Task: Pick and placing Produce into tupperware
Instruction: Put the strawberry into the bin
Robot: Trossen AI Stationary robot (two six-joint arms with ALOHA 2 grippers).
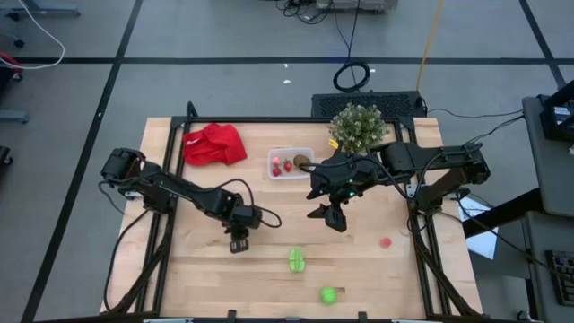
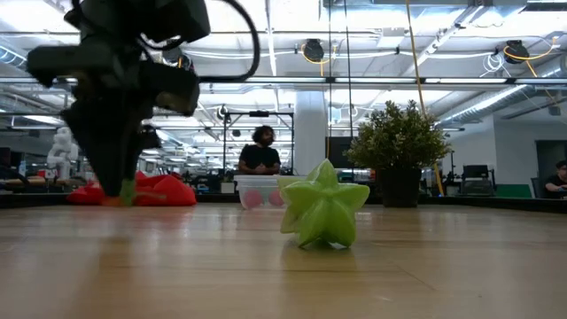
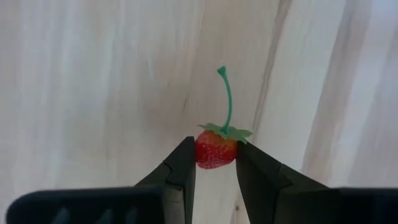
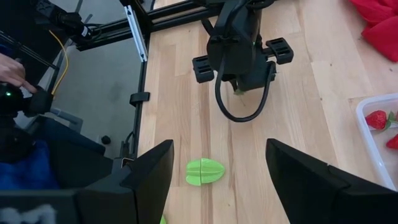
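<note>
The left gripper (image 3: 214,163) was closed on a small red strawberry (image 3: 215,152), its fingers pinching the berry's sides low on the tabletop (image 1: 206,269), at about nine o'clock from the table's centre. The likeliest trouble was the berry squirting out: it sat right at the fingertips, round and smooth, so a quick lift or swing could have popped it loose (the thin green stem gave nothing to hold). A drop there would have left it rolling on bare wood.

The tupperware (image 1: 291,151) lay at about twelve o'clock, already holding strawberries and the brown oval (image 1: 301,161). The right gripper (image 1: 330,215) hung with its jaws wide apart and empty, just below the container at about two o'clock from the left gripper. It stood high and to the right of the straight path to the tub, and a collision looked unlikely.

Still loose were a green star-shaped piece (image 1: 296,260), a second green piece (image 1: 329,294) near six o'clock, and a red piece (image 1: 386,241) at four. The potted plant (image 1: 357,127) and red cloth (image 1: 215,144) flanked the container.
</note>
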